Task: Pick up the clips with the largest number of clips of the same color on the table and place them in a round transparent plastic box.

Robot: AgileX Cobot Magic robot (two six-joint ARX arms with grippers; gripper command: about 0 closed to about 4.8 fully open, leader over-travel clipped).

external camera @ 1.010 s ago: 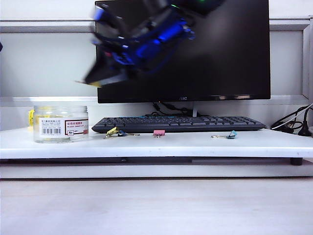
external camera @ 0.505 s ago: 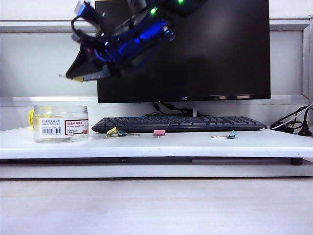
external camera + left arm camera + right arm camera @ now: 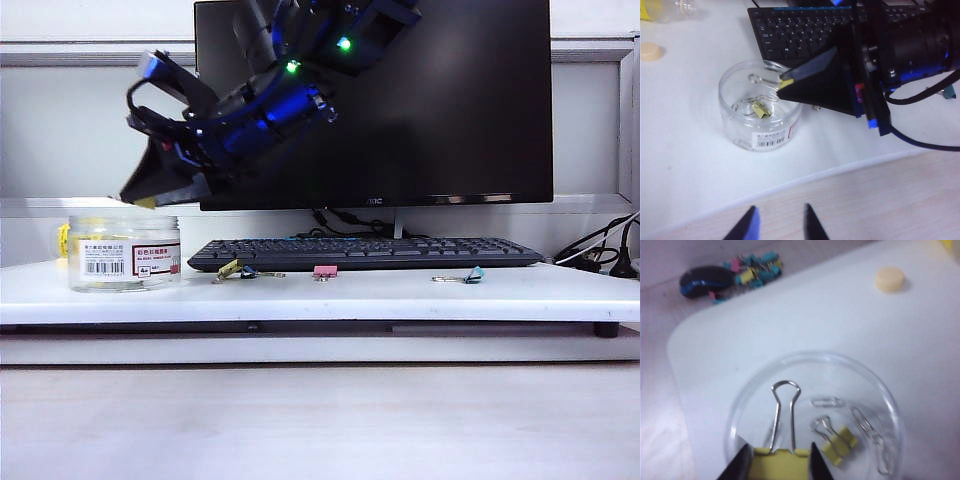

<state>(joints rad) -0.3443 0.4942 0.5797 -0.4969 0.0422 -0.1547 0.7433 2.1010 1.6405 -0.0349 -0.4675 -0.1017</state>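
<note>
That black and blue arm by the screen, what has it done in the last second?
The right pincer, shut on a yellow clip, has swung leftward and down until it hangs just over the open clear jar; nothing was let go. The left pincer shows only now, empty. The jar, keyboard and the clips lying on the table stayed put.

Several yellow clips (image 3: 771, 462) in sight, several pink clips (image 3: 325, 271), several teal clips (image 3: 473, 275), one round jar (image 3: 124, 252), one keyboard (image 3: 365, 253), one monitor (image 3: 450, 110), two tools.
</note>
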